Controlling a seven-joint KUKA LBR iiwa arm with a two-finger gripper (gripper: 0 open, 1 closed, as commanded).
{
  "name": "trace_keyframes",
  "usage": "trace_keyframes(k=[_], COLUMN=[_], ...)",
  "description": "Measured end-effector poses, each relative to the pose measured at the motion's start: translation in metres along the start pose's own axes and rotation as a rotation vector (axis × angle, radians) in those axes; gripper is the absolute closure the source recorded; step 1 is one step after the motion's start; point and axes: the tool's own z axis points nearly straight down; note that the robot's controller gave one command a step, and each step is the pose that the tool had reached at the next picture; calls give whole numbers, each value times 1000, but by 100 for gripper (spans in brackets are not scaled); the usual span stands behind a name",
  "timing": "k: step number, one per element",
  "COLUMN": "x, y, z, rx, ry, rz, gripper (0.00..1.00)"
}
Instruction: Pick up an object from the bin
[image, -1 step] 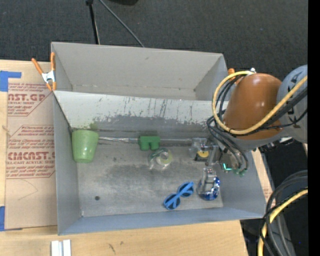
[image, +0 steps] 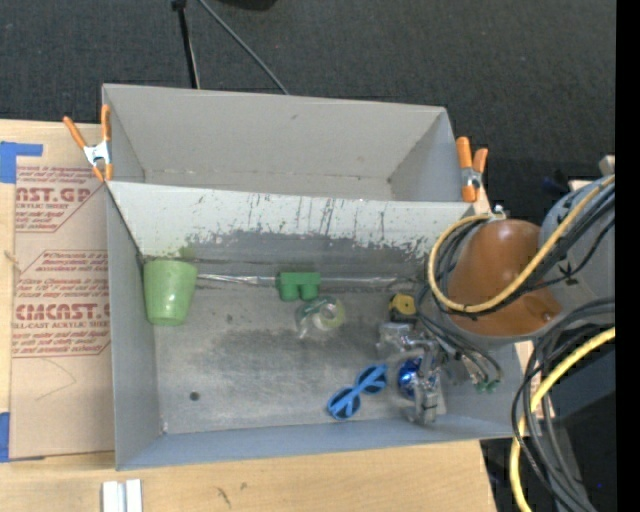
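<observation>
My gripper (image: 428, 392) is low in the bin's front right corner, under the orange cover on the wrist. A small round blue thing (image: 406, 377) lies right against its left side; whether it is held is hidden. A pair of blue toy sunglasses (image: 357, 392) lies on the floor just left of the gripper. A small yellow piece (image: 403, 303) sits a little behind it, near the right wall.
A clear, pale crumpled thing (image: 320, 316) lies mid-floor. A small green block (image: 298, 285) rests by the back wall. A light green cup (image: 169, 290) lies at the far left. The arm and its cables crowd the right side.
</observation>
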Motion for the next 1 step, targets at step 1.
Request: trace_keyframes(k=[1], x=[-12], y=[47], z=[6], rx=[2], ry=[-12], rz=[-47], gripper=[0])
